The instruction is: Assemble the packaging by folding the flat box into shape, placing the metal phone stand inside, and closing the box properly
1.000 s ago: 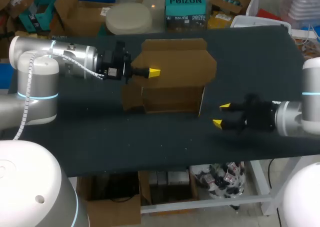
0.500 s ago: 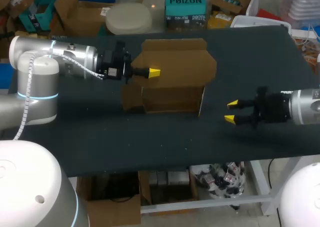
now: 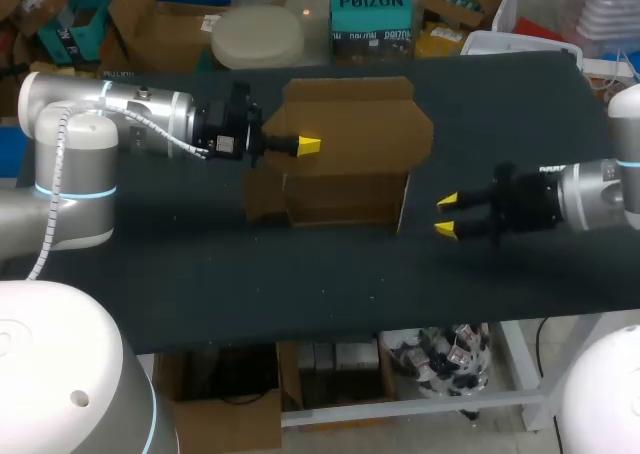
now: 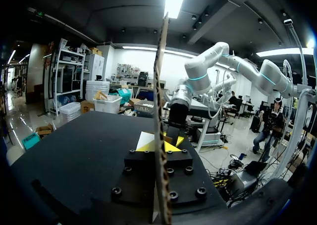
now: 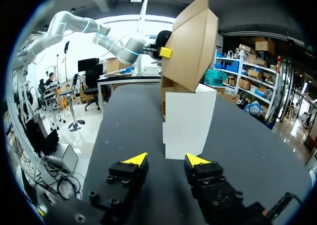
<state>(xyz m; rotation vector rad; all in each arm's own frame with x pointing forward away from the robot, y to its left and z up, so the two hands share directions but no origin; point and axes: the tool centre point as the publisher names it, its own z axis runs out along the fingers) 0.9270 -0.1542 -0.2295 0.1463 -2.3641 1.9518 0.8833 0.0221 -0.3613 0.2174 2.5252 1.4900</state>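
Head view showed the cardboard box (image 3: 345, 154) standing partly folded on the dark counter (image 3: 300, 274), a little toward 12 o'clock from its middle. Its open side faced 6 o'clock and its flaps were raised. A loose side flap hung out at the box's 8 o'clock corner.

The left arm came in from 9 o'clock. The left gripper (image 3: 305, 146) was at the box's upper panel on its 9 o'clock side. Left wrist view had that panel's thin edge running upright between the gripper's (image 4: 159, 145) yellow tips, both pressed against the cardboard, so it was clenched on the box (image 4: 161, 86).

The right arm came in from 3 o'clock. The right gripper (image 3: 446, 216) hung at the box's 4 o'clock, near it but apart, pointing toward 9 o'clock. Right wrist view showed this gripper (image 5: 167, 159) released, its tips spread with nothing between them. The box (image 5: 190, 61) stood just ahead, a pale face turned toward the fingers.
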